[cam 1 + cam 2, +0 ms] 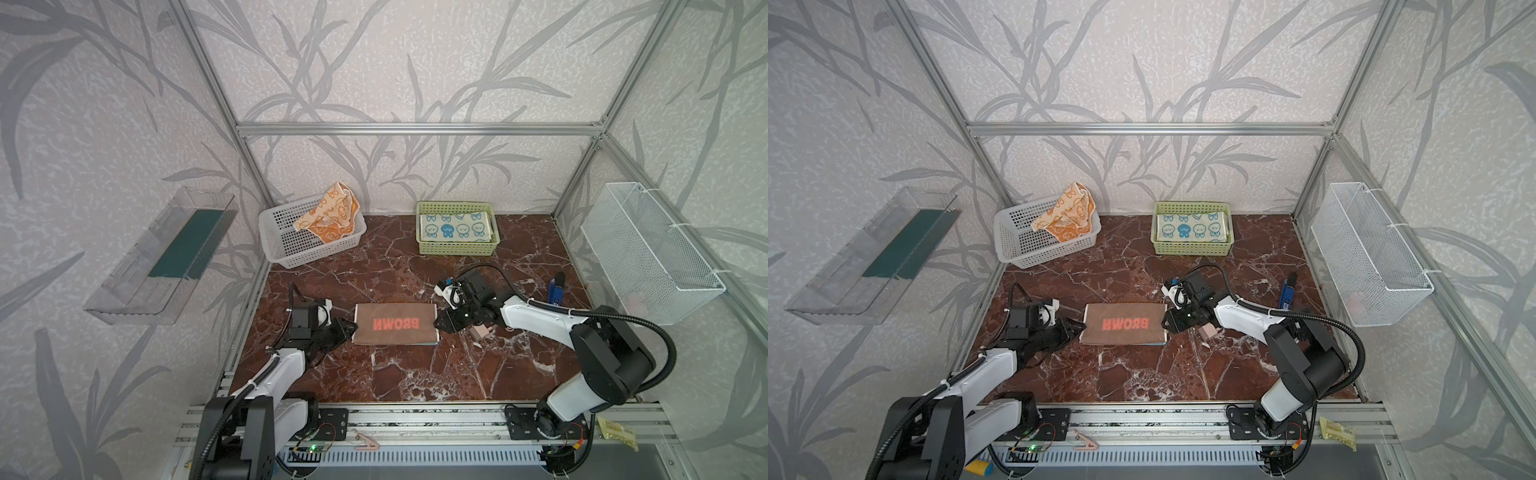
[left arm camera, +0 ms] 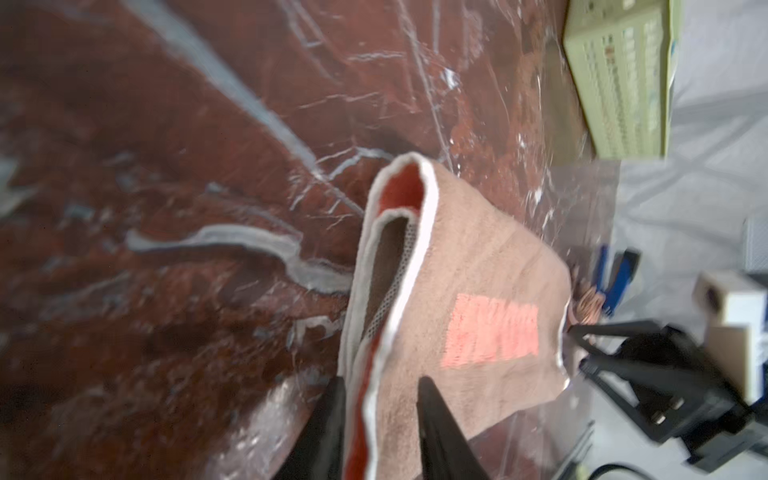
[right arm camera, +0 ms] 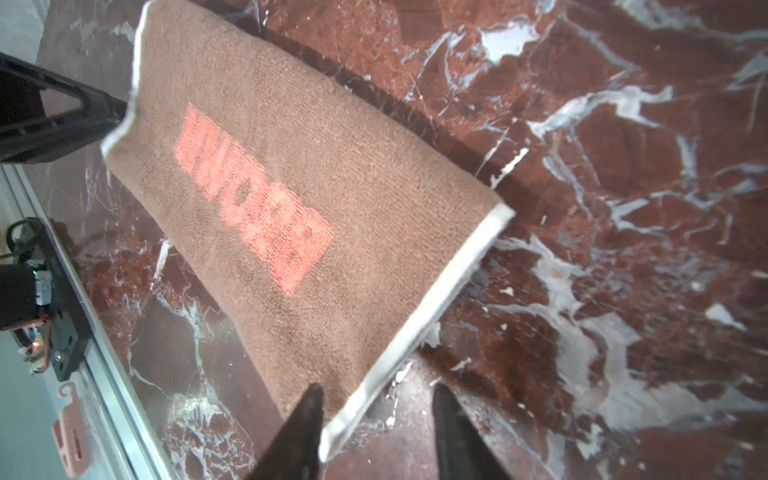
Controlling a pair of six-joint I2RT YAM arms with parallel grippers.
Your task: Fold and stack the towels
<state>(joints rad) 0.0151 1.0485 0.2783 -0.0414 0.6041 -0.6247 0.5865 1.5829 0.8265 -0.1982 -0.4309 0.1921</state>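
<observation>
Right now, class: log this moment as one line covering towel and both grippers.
brown towel: folded, on table | left gripper: open, astride its edge | right gripper: open at opposite edge

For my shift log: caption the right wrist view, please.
Right end effector, jaws apart, straddling the white hem of the folded towel on the table.

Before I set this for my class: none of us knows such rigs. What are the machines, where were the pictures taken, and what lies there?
Two white-and-black robot arms work over a red marble tabletop. Two pictures look down from overhead; two come from wrist cameras. The left gripper and right gripper, jaws apart, sit at the ends of a folded brown terry towel lettered BROWN; neither lifts it. Behind, a white perforated plastic basket holds a crumpled orange bunny towel; a green perforated basket holds a folded blue-bunny towel.
</observation>
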